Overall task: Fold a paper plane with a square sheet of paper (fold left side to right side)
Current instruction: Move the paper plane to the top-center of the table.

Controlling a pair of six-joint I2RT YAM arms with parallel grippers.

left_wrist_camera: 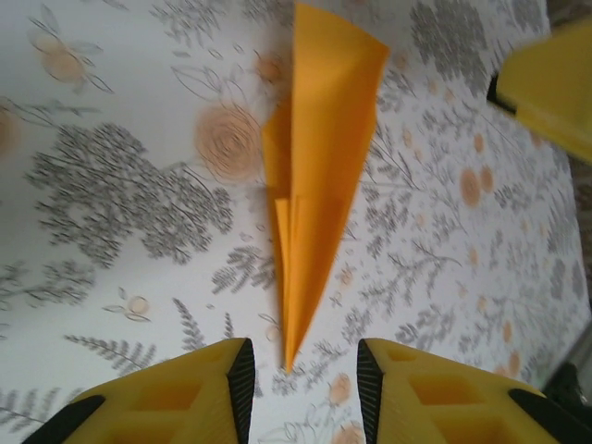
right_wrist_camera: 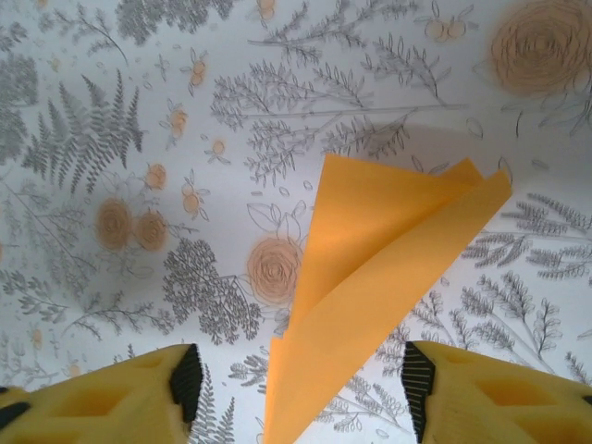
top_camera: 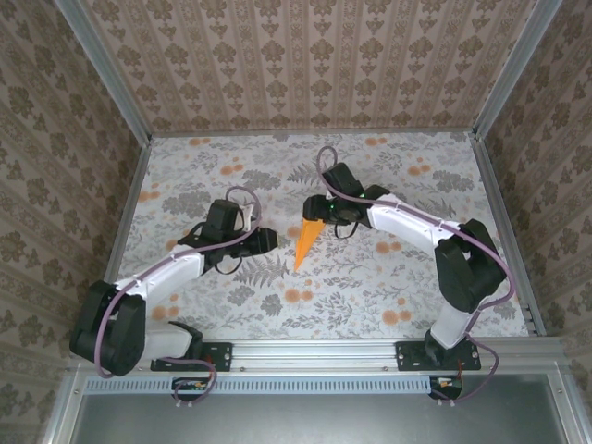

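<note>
Hovering at left, the left gripper (left_wrist_camera: 305, 393) shows its jaws narrowly parted, the paper plane's (left_wrist_camera: 319, 166) pointed tip lying loose beyond them on the floral cloth (left_wrist_camera: 120, 185). At mid-table the plane's flap stands raised. On the right, the right gripper (right_wrist_camera: 301, 393) gapes wide, straddling the plane without pinching it.

You will find the paper plane (top_camera: 306, 243) lying on the cloth-covered table (top_camera: 388, 166) near its middle, with its narrow tip toward the near edge and its wide end toward the far wall. The left gripper (top_camera: 270, 240) sits just left of the plane and the right gripper (top_camera: 321, 213) at its wide end, so the plane lies between the two. In the left wrist view the tip lies beyond that gripper's fingers (left_wrist_camera: 242, 379), touching neither, and in the right wrist view the plane passes between the right fingers (right_wrist_camera: 188, 379), apart from both.
</note>
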